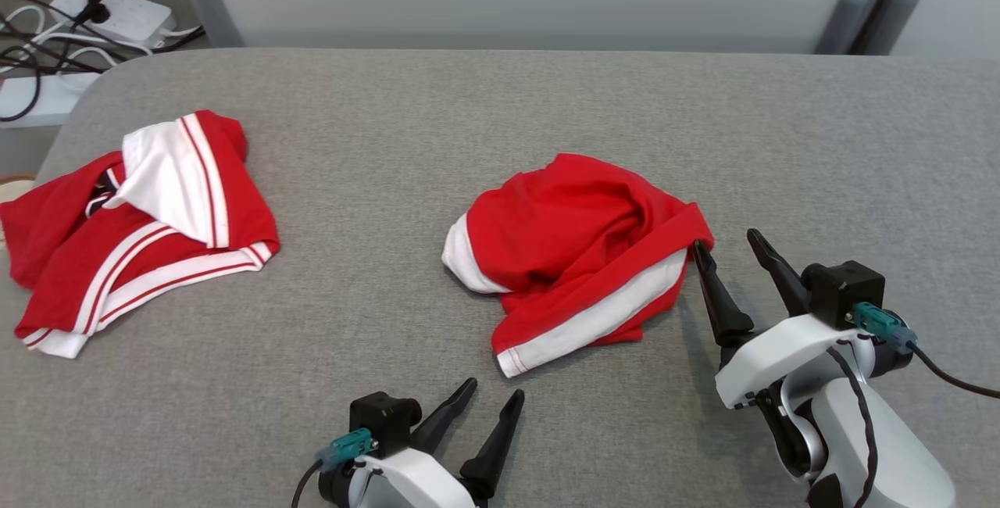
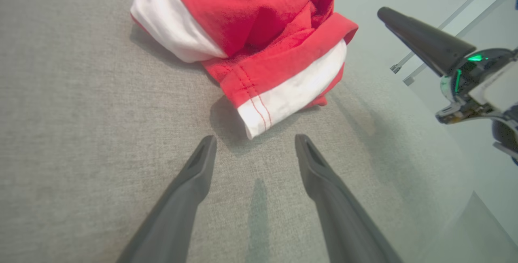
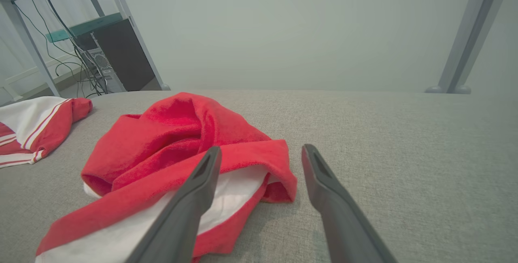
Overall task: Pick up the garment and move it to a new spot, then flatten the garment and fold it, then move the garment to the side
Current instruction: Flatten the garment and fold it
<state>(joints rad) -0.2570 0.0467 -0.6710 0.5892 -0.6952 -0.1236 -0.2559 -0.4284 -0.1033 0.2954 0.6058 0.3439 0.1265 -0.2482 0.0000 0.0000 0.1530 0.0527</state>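
table (image 1: pixel 547 101) bare beyond garment (image 1: pixel 578 250); second garment (image 1: pixel 141 227) blocks far left

The garment (image 1: pixel 578 234) is red with white bands, the second garment (image 1: pixel 70 250) red-and-white striped, the table (image 1: pixel 547 101) grey

Your left gripper (image 1: pixel 494 388) and right gripper (image 1: pixel 726 239) each have two long tapered dark fingers (image 1: pixel 719 305), a black block (image 1: pixel 848 289), a teal cable plug (image 1: pixel 875 322) and glossy white casing (image 1: pixel 781 352).
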